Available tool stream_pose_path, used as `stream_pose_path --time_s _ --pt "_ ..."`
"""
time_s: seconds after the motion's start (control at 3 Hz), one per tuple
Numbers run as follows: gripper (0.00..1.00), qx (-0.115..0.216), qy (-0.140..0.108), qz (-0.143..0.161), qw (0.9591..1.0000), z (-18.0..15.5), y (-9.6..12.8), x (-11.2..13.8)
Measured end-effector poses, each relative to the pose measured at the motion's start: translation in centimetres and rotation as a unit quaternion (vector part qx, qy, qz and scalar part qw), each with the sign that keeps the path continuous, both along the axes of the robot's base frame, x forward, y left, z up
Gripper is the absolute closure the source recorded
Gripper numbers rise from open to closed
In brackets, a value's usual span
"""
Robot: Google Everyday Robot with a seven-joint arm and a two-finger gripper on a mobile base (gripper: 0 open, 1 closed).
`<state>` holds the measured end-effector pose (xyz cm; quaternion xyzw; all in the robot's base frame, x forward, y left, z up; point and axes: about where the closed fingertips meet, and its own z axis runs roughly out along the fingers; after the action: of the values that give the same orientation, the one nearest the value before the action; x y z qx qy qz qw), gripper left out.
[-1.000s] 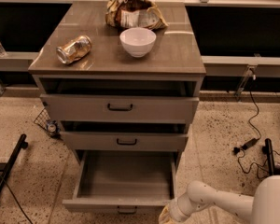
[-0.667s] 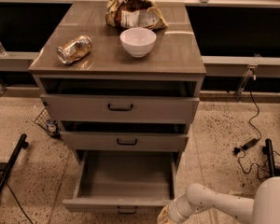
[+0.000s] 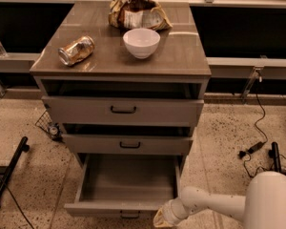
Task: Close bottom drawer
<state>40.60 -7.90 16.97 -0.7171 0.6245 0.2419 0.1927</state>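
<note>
The bottom drawer (image 3: 126, 182) is the lowest of three grey-brown drawers and stands pulled far out, its box empty. Its flat front (image 3: 109, 209) runs along the lower edge of the view, with the small black handle (image 3: 129, 216) wholly in view. My white arm (image 3: 214, 205) reaches in from the lower right. The gripper (image 3: 161, 219) is at the right end of the drawer front, at the frame's bottom edge, mostly in view.
The middle drawer (image 3: 128, 144) and top drawer (image 3: 123, 110) stand slightly out. On the cabinet top (image 3: 181, 51) are a white bowl (image 3: 141, 42), a crushed can (image 3: 76, 50) and a crumpled bag (image 3: 137, 12). Cables (image 3: 257, 142) lie on the floor at right; a black stand (image 3: 9, 173) at left.
The arm has crept slightly left toward the drawer front's right end. The drawer stays as far out as before.
</note>
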Motion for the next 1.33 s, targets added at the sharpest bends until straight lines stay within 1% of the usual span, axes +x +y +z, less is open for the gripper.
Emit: stream_pose_path --time_s 0.67,1.0,1.33 --pt "1.00 0.005 -0.013 0.008 0.9999 0.0 2.2 2.1" --pt "1.00 0.008 -0.019 0.010 0.9997 0.1 3.0 3.5" --pt "1.00 0.010 -0.023 0.008 0.9996 0.3 3.2 4.6"
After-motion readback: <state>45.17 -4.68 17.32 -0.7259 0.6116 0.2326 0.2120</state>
